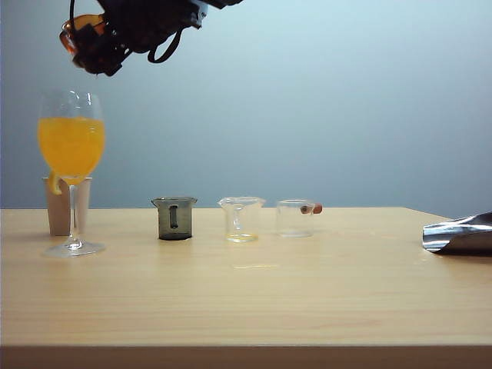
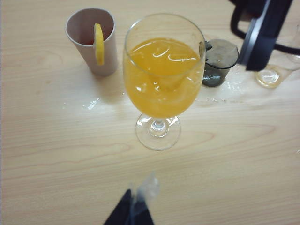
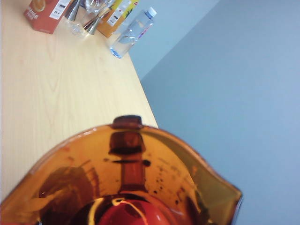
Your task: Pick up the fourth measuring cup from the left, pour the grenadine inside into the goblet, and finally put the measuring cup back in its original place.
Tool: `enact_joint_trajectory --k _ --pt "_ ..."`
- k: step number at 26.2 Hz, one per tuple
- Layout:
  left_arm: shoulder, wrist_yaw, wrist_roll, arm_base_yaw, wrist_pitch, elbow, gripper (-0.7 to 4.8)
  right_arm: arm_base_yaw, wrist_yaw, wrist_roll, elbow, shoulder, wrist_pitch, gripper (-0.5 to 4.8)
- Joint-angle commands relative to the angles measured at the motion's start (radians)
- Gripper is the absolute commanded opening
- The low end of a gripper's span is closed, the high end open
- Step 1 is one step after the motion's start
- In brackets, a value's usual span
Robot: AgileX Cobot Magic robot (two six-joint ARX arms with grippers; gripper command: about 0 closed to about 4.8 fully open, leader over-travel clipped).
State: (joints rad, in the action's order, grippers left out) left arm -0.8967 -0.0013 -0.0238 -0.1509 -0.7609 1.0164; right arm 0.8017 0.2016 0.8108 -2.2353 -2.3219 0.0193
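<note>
Exterior view: the right gripper (image 1: 96, 48) hangs high above the goblet (image 1: 71, 146), its fingers closed on the fourth measuring cup (image 1: 79, 32), which shows as an orange-red rim above the glass's mouth. The goblet, filled with orange juice (image 1: 71, 144), stands beside a paper cup (image 1: 60, 206); the smoky grey cup (image 1: 174, 218) and two clear cups (image 1: 241, 220) wait in the row. No red stream is visible yet.

Left wrist view: the goblet (image 2: 163, 70) sits directly below the camera, the right arm's dark body at the frame's edge. Of the left gripper (image 2: 132, 211) only a dark blurred tip shows; its opening cannot be told.

Right wrist view: the measuring cup (image 3: 136, 183) fills the lower half of the frame, grenadine (image 3: 129, 213) pooled red at its base. A good pour probably means lowering the spout over the bowl's centre and tipping slowly, since the glass is already nearly full.
</note>
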Motion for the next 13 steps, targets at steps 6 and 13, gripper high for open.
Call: enact_joint_trajectory --k 6,13 --pt "0.003 0.001 0.006 0.001 0.009 0.004 -0.02 0.003 -0.001 0.153 -0.007 -0.006 0.047 1.44" --pt "0.003 0.001 0.006 0.001 0.022 0.004 -0.03 -0.006 -0.001 0.2 -0.007 -0.006 0.047 1.44"
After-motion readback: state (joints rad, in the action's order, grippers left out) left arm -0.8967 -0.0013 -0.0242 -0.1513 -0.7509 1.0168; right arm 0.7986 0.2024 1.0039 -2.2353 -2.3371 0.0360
